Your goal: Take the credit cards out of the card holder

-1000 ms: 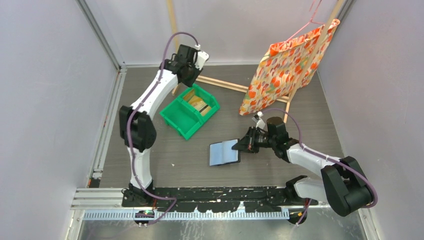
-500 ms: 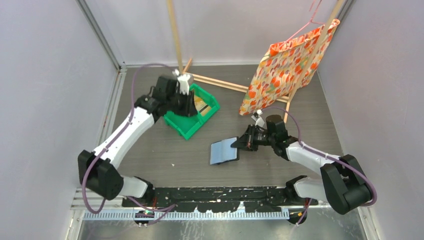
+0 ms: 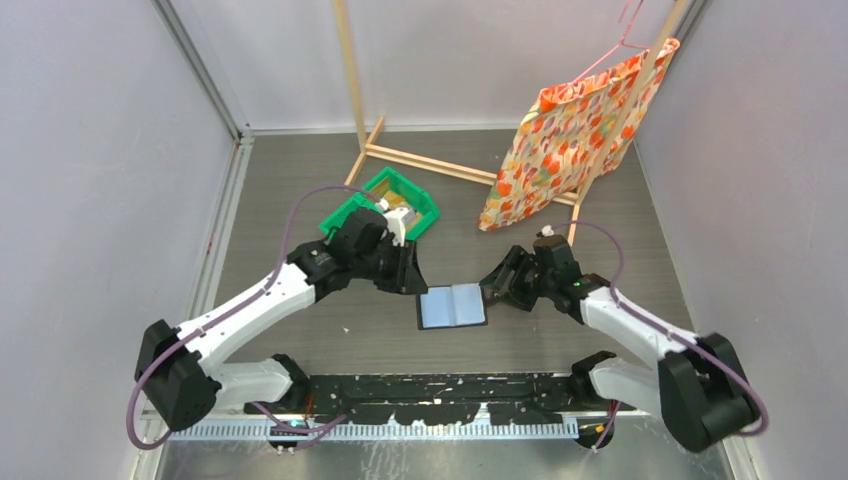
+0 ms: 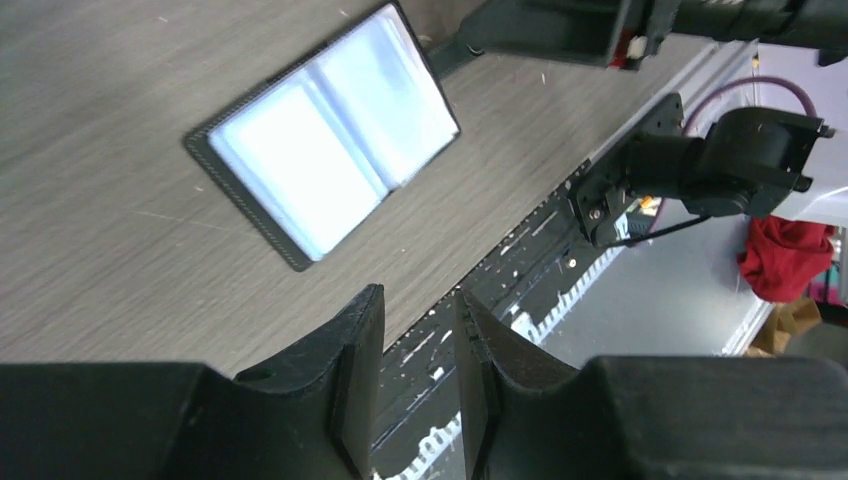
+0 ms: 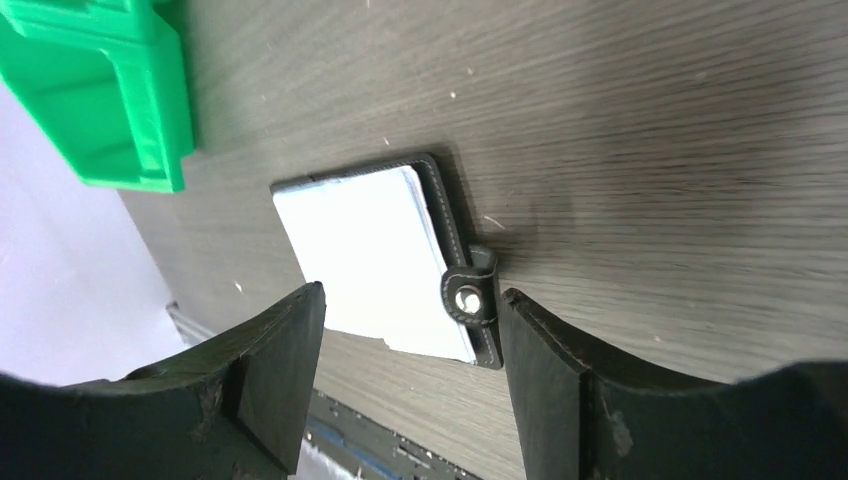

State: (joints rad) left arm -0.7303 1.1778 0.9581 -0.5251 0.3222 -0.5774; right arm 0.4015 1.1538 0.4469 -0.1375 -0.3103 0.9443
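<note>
I see the card holder (image 3: 452, 307) lying open and flat on the counter (image 3: 330, 330), in the lower middle of the top view, between the two arms. Its two inner pockets face up and read pale grey-blue; glare washes them out in both wrist views, so I cannot make out what they hold.

The right gripper (image 3: 497, 289) sits just beside the holder's right edge. In its wrist view the fingers (image 5: 285, 340) are spread wide and released, and the holder's snap tab (image 5: 470, 300) shows between them. I cannot tell whether they touch it.

The left gripper (image 3: 415, 280) hangs at the holder's upper left corner. Its fingers (image 4: 355, 370) stand a narrow gap apart with nothing between them, and the holder sits above them in the upper left of that frame.

Behind the left arm, the green bin (image 3: 412, 190) sits above centre in the top view. A golden-tan sliver there looks like the credit cards (image 3: 402, 207), but it is too small to be sure. An orange flowered cloth (image 3: 575, 130) hangs at upper right.
</note>
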